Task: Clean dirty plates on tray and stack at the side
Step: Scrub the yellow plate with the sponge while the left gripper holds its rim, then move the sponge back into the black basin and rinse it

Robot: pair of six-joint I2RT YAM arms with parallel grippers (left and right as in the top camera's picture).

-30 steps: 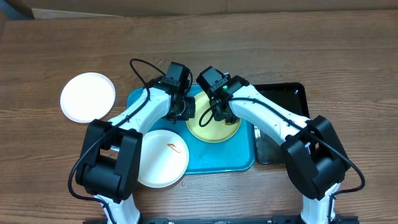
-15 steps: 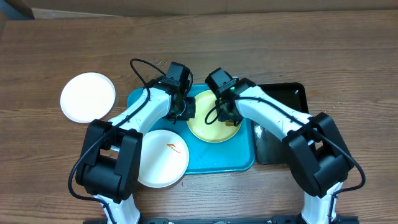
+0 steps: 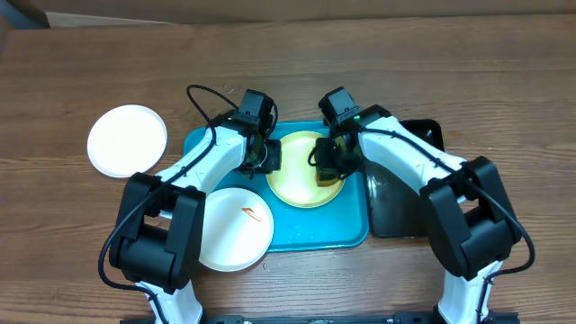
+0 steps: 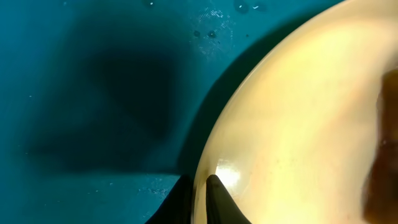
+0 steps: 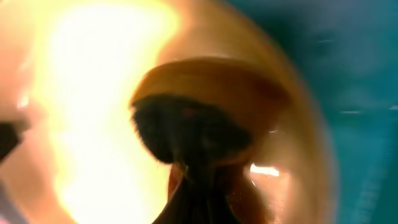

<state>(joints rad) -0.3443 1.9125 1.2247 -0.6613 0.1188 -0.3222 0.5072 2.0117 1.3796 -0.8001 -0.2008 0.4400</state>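
Note:
The pale yellow-green plate point(image 3: 292, 184) lies on the turquoise tray point(image 3: 315, 225). My left gripper point(image 3: 267, 162) is shut on the plate's left rim; the left wrist view shows the jaws point(image 4: 200, 194) pinching the plate's edge point(image 4: 298, 124). My right gripper point(image 3: 329, 167) is shut on a yellow sponge point(image 5: 205, 118) and presses it on the right part of the plate point(image 5: 87, 93). A white plate point(image 3: 225, 229) with an orange-red smear point(image 3: 253, 214) lies over the tray's left edge. A clean-looking white plate point(image 3: 127, 139) lies on the table at the left.
A black tub point(image 3: 409, 193) stands to the right of the tray, partly under my right arm. The tray's surface point(image 4: 93, 93) is wet with droplets. Bare wooden table point(image 3: 450, 72) lies behind and on both sides.
My right gripper has come down and closed on the sponge on the right part of the yellow-green plate. My left gripper has kept its hold on the rim.

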